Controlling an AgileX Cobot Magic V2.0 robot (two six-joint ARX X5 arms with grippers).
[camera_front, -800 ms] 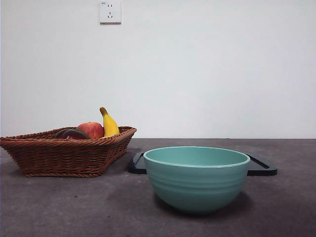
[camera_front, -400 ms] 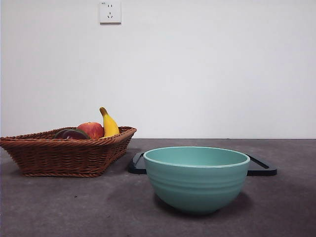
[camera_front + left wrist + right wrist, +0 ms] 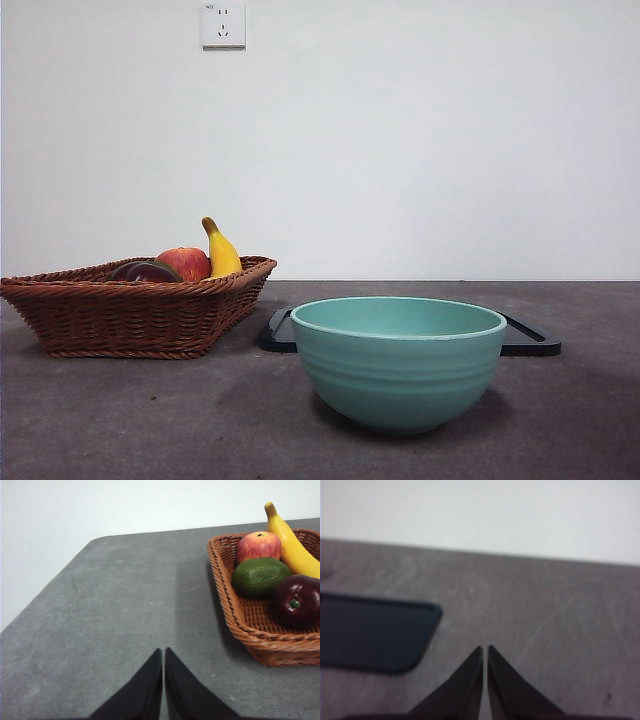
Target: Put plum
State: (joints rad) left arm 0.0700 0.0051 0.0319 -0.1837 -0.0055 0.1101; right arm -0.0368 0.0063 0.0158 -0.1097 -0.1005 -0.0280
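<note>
Nothing picked up yet: left gripper (image 3: 163,652) waiting over bare table (image 3: 115,610) beside the wicker basket (image 3: 235,625) with jaws pressed together, so best opened wide, brought above the plum (image 3: 297,599) and lowered straight, clear of the green fruit (image 3: 260,576) and banana (image 3: 292,545) next to it. Plum glossy, dark maroon, round, green stem spot showing, lying in the basket's near corner. Further right, right gripper (image 3: 485,652) also closed, moving down near the black tray (image 3: 375,637).

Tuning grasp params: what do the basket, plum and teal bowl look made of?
Basket: woven wicker or rattan look, visible brown strands, matte. Plum: glossy, smooth, dark maroon skin with highlights; possibly plastic, can't confirm. Bowl: teal, ridged wall, satin sheen, ceramic or melamine by look.
</note>
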